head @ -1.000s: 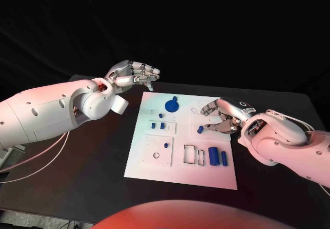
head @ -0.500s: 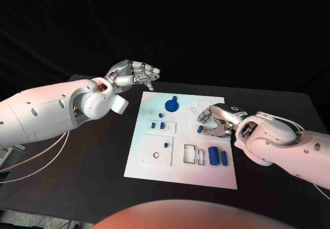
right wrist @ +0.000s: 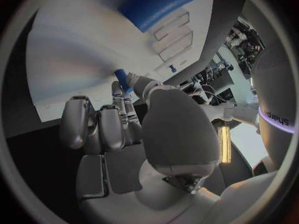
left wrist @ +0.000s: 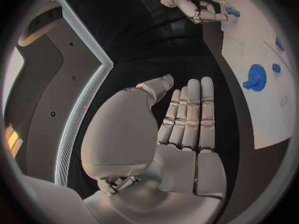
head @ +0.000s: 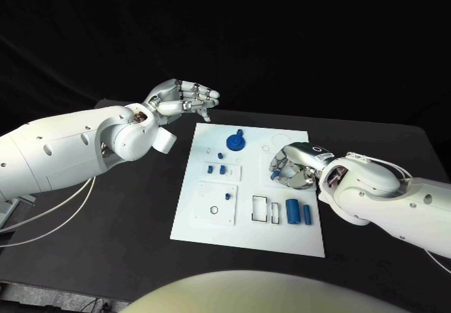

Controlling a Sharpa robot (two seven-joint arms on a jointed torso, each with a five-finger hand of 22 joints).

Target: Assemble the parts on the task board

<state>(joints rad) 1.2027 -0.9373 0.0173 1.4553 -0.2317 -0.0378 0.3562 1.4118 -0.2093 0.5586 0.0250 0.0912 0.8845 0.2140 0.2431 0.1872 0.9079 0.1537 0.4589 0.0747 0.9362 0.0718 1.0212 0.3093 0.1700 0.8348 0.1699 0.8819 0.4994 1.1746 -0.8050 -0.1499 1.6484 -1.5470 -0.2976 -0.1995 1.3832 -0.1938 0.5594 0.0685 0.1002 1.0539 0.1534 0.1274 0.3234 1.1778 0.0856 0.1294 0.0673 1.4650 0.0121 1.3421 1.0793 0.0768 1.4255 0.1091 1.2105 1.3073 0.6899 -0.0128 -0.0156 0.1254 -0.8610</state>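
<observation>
Right, near me, 2 blue cylinders (head: 298, 213) lie on the task board (head: 246, 231). My right hand (head: 293, 166) pinches a small blue peg (right wrist: 122, 80) just above the board; a loose pinch could drop it. Farther off, my left hand (head: 182, 99) hovers, fingers curled, empty.

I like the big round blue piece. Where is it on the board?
In the head view, the round blue part lies near the far edge of the white task board, between the two hands, with smaller blue parts just in front of it.
</observation>
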